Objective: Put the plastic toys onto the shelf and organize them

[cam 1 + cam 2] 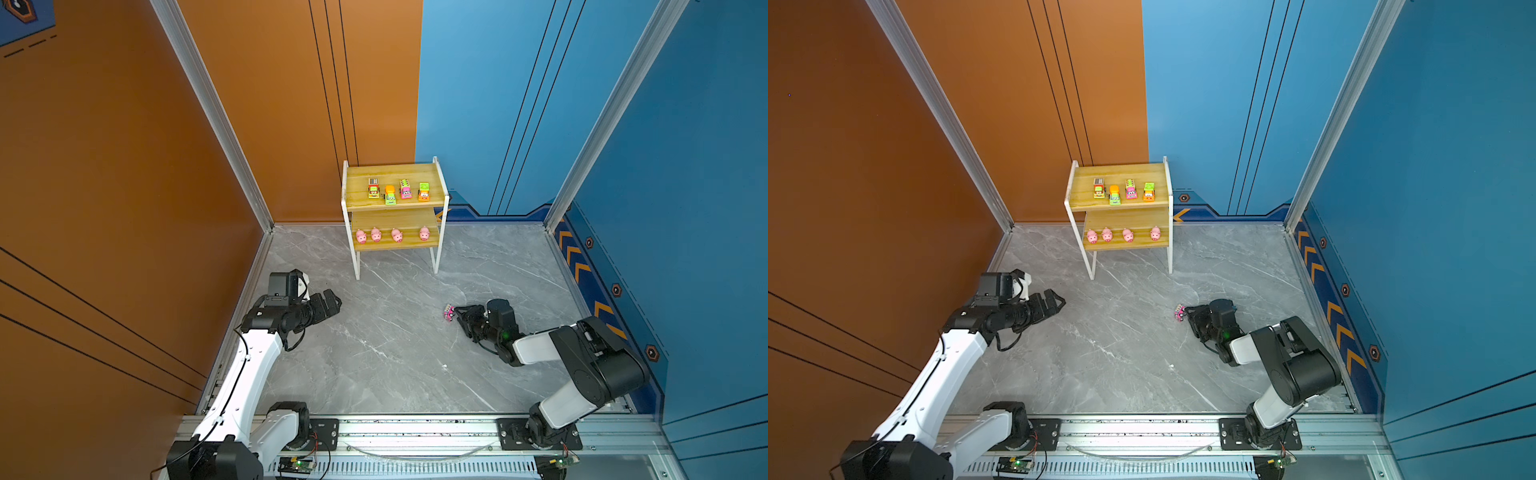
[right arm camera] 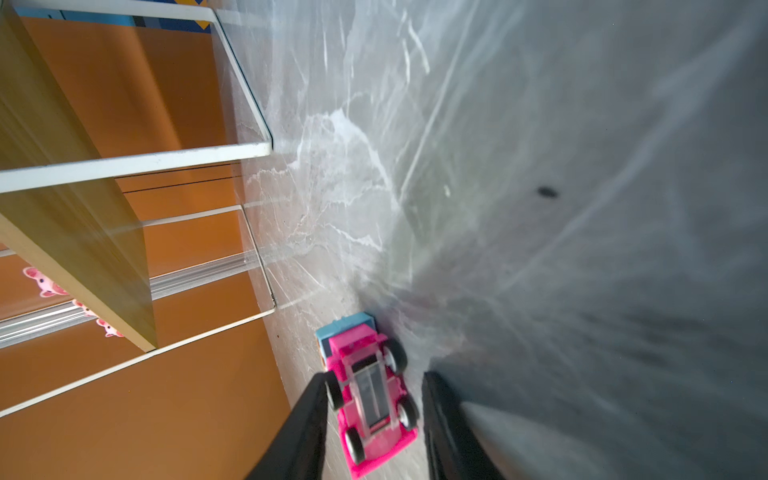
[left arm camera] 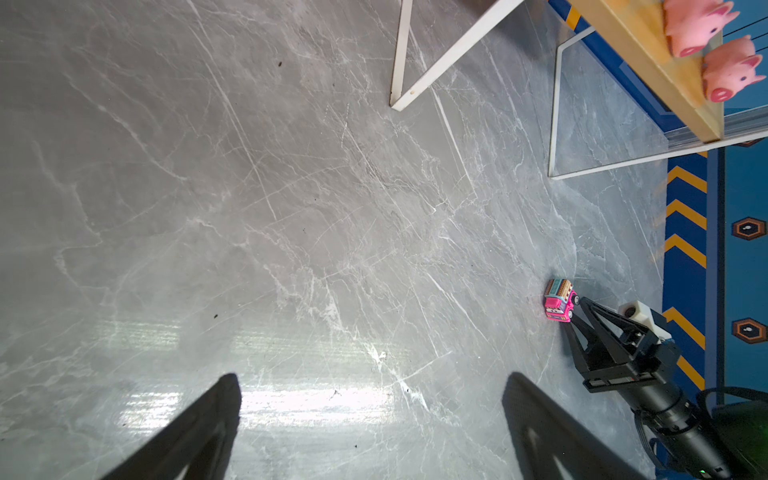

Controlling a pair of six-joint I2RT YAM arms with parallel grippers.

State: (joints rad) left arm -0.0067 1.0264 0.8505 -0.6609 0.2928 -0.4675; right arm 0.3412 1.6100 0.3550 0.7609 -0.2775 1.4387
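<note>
The small pink plastic toy truck with black wheels (image 3: 559, 301) lies on the grey marbled tabletop (image 1: 395, 353) at the very tips of the right pincer (image 2: 375, 376). It seems tipped on its side, underside turned back toward the wrist. The jaws stand narrow on either side of it: one finger meets a wheel, and a sliver of tabletop shows between the other finger and the truck, so it does not look clamped. A good grasp probably wants the pads on the body rather than on the rolling wheels, seated deeper before closing. The truck would then be turned wheels-down during the lift. The two-tier shelf of yellowish boards on a thin white frame (image 1: 357, 189) stands well ahead of the tips, over toward the other arm. Its upper board carries four bright toy vehicles (image 1: 390, 194) in a row and its lower board four round pink pigs (image 1: 376, 235). Bare wood shows at both ends of the upper row, so a slot is free. The white uprights at the board ends and the front lip are the edges to clear. The tabletop between tips and shelf is bare. The left pincer (image 3: 372, 376) hangs wide and holds nothing, well off to the far side.
</note>
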